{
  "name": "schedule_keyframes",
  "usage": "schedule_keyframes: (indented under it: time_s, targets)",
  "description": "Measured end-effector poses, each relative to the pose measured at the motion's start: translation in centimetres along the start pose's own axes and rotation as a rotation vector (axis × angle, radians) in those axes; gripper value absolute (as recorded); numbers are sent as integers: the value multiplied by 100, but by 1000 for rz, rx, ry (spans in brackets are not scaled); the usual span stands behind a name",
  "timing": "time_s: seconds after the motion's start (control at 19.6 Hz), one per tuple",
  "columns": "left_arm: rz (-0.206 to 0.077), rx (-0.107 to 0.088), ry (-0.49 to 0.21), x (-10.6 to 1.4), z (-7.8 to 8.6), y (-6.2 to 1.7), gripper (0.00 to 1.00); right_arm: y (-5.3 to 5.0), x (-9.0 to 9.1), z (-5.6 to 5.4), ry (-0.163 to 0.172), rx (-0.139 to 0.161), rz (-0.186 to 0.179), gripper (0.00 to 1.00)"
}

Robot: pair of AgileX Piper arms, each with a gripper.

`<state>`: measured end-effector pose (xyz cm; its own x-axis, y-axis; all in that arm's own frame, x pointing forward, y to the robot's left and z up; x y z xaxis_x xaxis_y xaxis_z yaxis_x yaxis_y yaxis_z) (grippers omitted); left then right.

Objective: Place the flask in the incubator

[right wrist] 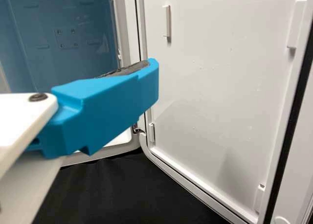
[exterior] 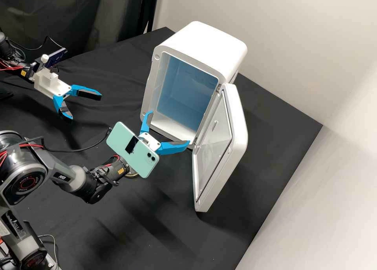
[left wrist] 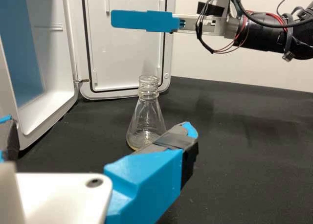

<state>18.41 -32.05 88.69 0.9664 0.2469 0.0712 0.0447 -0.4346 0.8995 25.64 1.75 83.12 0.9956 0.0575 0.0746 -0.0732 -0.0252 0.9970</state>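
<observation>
– Two claws on the sheet, yes? Give me each in turn.

– Two. Item one: my left gripper [exterior: 83,106], white body with two bright blue fingers. It hangs above the black bench [exterior: 255,144], well apart from the cabinet. The fingers are spread wide, with nothing between them. Item two: my right gripper [exterior: 169,128], same pattern, in front of the mouth of the cabinet, well above its lower rim. Its fingers are likewise spread wide and hold nothing. In the right wrist view one finger lies close before the door's inner face.

– And the task's piece?

– Item three: one clear glass conical flask [left wrist: 145,120], upright on the bench, outside the cabinet and in front of the open door. In the left wrist view it stands just past my left claw's blue finger [left wrist: 156,170], whose tip covers part of the base. Whether they touch, I cannot tell.

– The cabinet itself?

– Item four: one white box-shaped incubator [exterior: 204,46] with a pale blue chamber. Its door [exterior: 220,144] is swung wide open and shows a white inner face with a raised frame.

– Sundries?

– Item five: one mint-green phone [exterior: 131,148] mounted at my right arm's wrist. Item six: one black cable [exterior: 84,147] hanging from the right arm to its phone.
</observation>
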Motion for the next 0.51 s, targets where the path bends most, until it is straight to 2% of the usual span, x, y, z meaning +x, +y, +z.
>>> schedule_keyframes:
  time_s: [0.1, 0.15, 0.26, 0.41, 0.51]
  targets:
    - [-4, -1, -7, 3, 17, -10, 100, 6, -332, -4, 4, -19, -10, 100]
    - [-6, -1, -9, 3, 24, -15, 100, 9, -446, -28, 18, -21, -2, 100]
    - [-9, -3, -9, -2, 27, -23, 100, 10, -528, -74, 50, -33, -3, 100]
    - [-17, -10, -7, -57, 65, -54, 100, -3, -652, -118, 78, -53, -12, 100]
    - [-14, -7, -8, -71, 77, -49, 100, -14, -721, -123, 84, -63, -11, 100]
